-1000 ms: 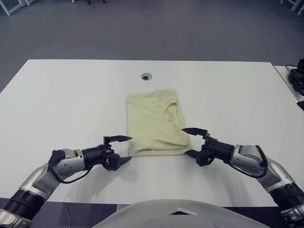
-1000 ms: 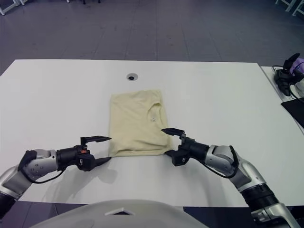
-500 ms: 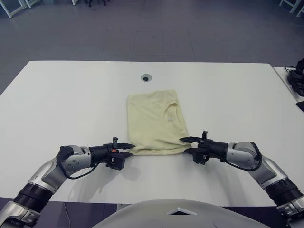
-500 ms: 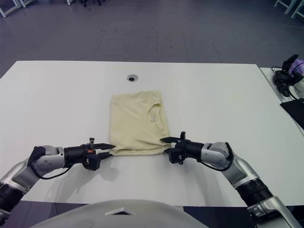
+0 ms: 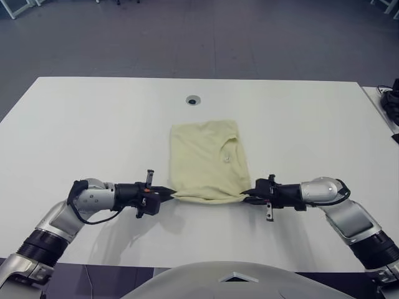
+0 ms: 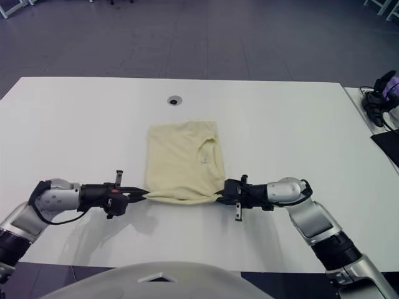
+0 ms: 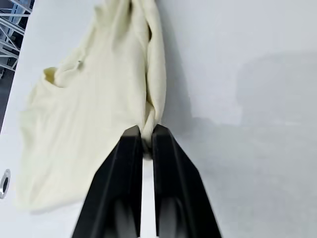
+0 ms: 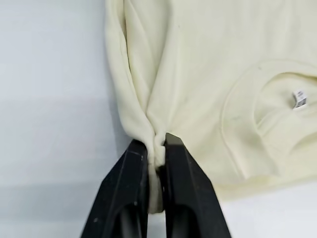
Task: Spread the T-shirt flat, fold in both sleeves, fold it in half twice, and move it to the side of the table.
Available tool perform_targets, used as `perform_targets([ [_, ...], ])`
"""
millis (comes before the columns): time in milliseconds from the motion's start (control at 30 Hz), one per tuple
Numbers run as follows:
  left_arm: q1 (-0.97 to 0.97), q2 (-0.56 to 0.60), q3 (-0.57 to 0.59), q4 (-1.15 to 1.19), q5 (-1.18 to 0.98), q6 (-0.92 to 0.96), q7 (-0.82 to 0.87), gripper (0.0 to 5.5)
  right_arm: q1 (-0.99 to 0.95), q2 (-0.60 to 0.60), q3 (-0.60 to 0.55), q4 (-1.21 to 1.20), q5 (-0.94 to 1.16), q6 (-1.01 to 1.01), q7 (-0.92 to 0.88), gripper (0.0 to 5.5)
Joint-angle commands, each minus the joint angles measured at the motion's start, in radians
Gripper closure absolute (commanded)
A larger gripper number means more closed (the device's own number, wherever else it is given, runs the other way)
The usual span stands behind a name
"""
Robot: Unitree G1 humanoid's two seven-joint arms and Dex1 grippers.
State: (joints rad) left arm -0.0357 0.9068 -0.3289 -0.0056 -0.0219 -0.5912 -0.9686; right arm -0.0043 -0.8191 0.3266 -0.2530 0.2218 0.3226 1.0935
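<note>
The white table (image 5: pixel 87 124) takes up most of what there is to see, with a small round cable port (image 5: pixel 192 99) set into it towards the far side. The pale yellow T-shirt (image 5: pixel 209 159), already folded into a narrow upright rectangle, lies on the robot's side of that port, starting just beside it and a touch to its right. At the end of the shirt farthest from the port, both arms lie low over the tabletop and point inward at each other. The left gripper (image 5: pixel 169 192) is clenched on the shirt's corner down and to the left of the port, with the cloth bunched into a tight fold between its black fingers (image 7: pixel 130 148). The right gripper (image 5: pixel 247 193) is clamped the same way on the opposite corner, down and to the right of the port. A second ago both sets of jaws stood wide apart, just off those corners and touching nothing. Half a second ago they had dropped to the table and narrowed around the hem. Now they have bitten shut, and the hem away from the port is gathered at each end and bows slightly between the two grips, where before it lay straight. The tiny neck label (image 5: pixel 227 157) shows on the shirt's right half, between the port and the right gripper.
</note>
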Motion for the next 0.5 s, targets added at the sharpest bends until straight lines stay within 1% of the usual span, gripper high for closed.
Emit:
perform_targets([
  [33, 0.049, 0.097, 0.025, -0.136, -0.190, 0.116, -0.140, 5.40, 0.040, -0.101, -0.062, -0.177, 0.161, 0.190, 0.091, 5.30],
  [167, 0.200, 0.251, 0.065, -0.354, -0.365, 0.328, -0.241, 5.40, 0.106, -0.197, -0.138, -0.299, 0.286, 0.288, 0.157, 5.30],
  [300, 0.300, 0.361, 0.139, -0.539, -0.519, 0.502, -0.298, 5.40, 0.153, -0.276, -0.262, -0.391, 0.475, 0.398, 0.221, 5.30],
  [367, 0.297, 0.373, 0.172, -0.568, -0.565, 0.561, -0.309, 5.40, 0.132, -0.276, -0.297, -0.396, 0.524, 0.427, 0.213, 5.30],
  [500, 0.185, 0.335, 0.208, -0.488, -0.581, 0.642, -0.334, 5.40, -0.051, -0.201, -0.281, -0.297, 0.547, 0.467, 0.153, 5.30],
])
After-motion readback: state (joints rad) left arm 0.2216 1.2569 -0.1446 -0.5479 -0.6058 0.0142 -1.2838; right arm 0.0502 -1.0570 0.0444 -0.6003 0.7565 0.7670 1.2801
